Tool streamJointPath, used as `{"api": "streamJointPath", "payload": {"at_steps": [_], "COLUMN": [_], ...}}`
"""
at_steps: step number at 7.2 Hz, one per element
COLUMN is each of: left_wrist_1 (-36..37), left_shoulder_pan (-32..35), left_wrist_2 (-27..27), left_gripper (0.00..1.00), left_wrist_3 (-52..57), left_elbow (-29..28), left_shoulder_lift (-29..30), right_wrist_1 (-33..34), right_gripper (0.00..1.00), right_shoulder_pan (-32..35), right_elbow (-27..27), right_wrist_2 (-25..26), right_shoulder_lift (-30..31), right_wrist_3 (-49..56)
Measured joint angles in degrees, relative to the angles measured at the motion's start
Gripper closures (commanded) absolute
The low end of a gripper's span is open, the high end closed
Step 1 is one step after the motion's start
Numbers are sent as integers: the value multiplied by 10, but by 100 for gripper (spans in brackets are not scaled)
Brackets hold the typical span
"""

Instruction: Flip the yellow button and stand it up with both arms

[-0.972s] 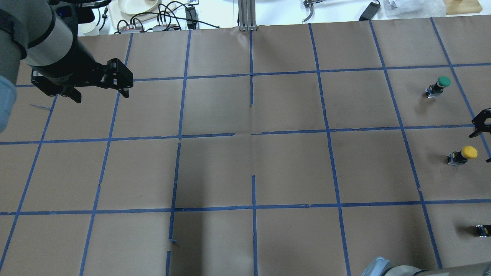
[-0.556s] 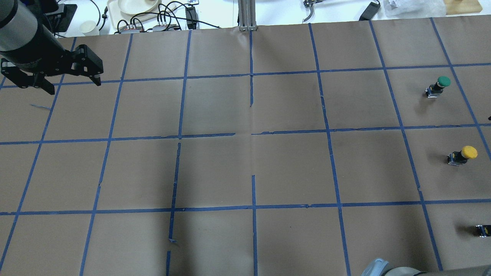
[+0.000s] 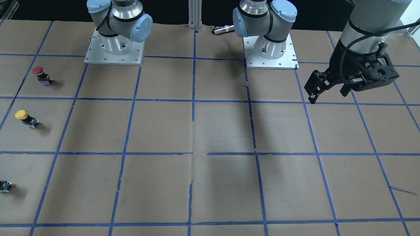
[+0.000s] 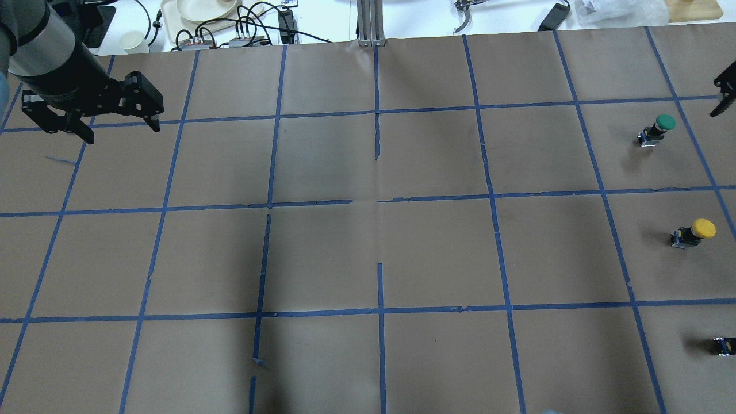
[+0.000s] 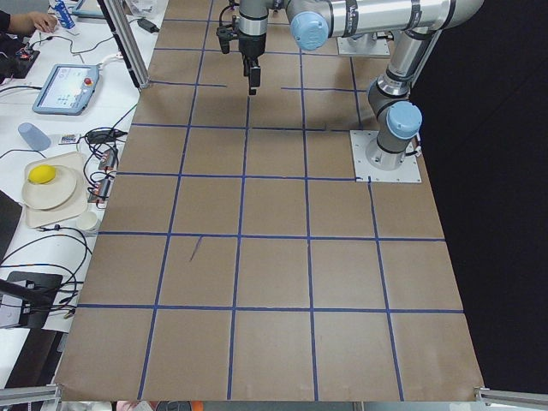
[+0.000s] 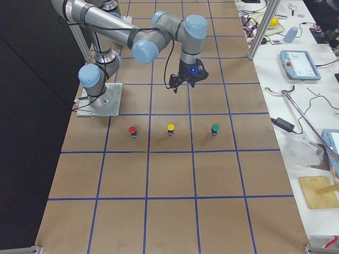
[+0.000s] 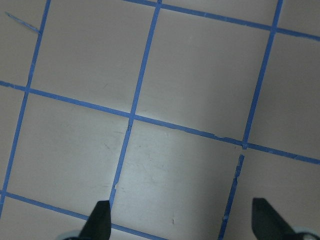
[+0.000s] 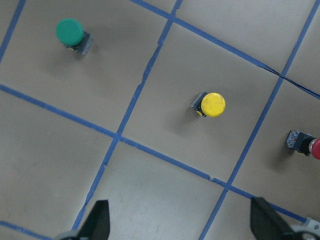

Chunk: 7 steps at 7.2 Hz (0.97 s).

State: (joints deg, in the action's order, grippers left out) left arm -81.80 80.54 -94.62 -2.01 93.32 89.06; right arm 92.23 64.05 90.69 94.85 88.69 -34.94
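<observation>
The yellow button [image 4: 696,230] stands upright, cap up, near the table's right edge. It also shows in the front view [image 3: 25,117], the right side view [image 6: 170,128] and the right wrist view [image 8: 212,105]. My right gripper [image 8: 181,221] is open and empty, high above the table and off to one side of the button. Only one of its fingers [image 4: 722,98] shows at the overhead view's right edge. My left gripper [image 4: 123,132] is open and empty over the far left of the table, far from the button. It also shows in the front view [image 3: 328,96] and the left wrist view [image 7: 182,222].
A green button [image 4: 660,126] stands beyond the yellow one and a red button [image 3: 39,73] stands nearer the robot. Both are upright. Behind the table's far edge are cables, a plate [image 4: 202,8], a cup [image 4: 132,41] and a metal post [image 4: 371,23]. The arm bases [image 3: 114,49] stand at the near edge.
My left gripper has moved left and toward the far edge, then a little back to the right. My right gripper has moved along the right edge toward the far side. The buttons have not moved.
</observation>
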Motion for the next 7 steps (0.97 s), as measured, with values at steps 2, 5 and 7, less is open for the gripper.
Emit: {"api": "streamJointPath", "payload": {"at_steps": [2, 5, 7], "left_wrist_1": [-24, -57, -114], "left_shoulder_pan": [19, 25, 38], "left_wrist_2": [4, 5, 18], "left_gripper": [0, 0, 0], "left_wrist_3": [7, 17, 22], "left_elbow": [-1, -8, -30], "left_shoulder_lift": [-8, -35, -50], "right_wrist_1": [-11, -13, -11], "right_gripper": [0, 0, 0], "right_shoulder_pan": [113, 249, 272], "right_elbow": [-3, -5, -2], "right_wrist_2": [-1, -2, -2], "right_shoulder_lift": [33, 63, 76], "right_wrist_3": [1, 84, 233]}}
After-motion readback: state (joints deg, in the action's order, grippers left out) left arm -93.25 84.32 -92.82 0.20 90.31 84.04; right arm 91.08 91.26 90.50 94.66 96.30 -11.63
